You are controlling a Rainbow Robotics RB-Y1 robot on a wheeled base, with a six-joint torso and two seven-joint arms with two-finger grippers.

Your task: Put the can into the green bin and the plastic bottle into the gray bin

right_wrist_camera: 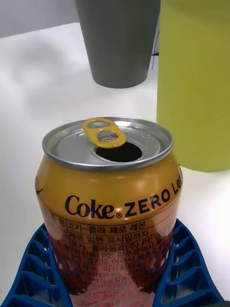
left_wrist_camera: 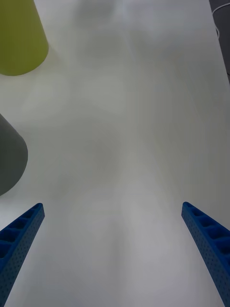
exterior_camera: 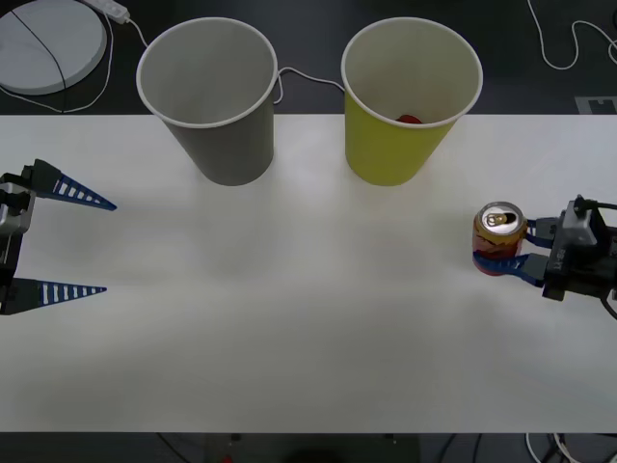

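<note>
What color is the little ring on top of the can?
Yellow-gold, best seen in the right wrist view: pull tab.

Can (exterior_camera: 499, 237) upright (opened) beside green bin (exterior_camera: 405, 106).

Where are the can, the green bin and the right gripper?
can (exterior_camera: 499, 227): front view, on its metal top.
green bin (exterior_camera: 390, 149): front view, on its outer wall.
right gripper (exterior_camera: 505, 260): front view, between its fingertips, around the can's lower part.

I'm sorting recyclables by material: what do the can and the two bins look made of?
The can, gripped by the right gripper, looks metal: shiny silver top, pull tab, glossy printed wall. The green bin and gray bin look like matte paper cups with rolled white rims, though that's uncertain.
</note>
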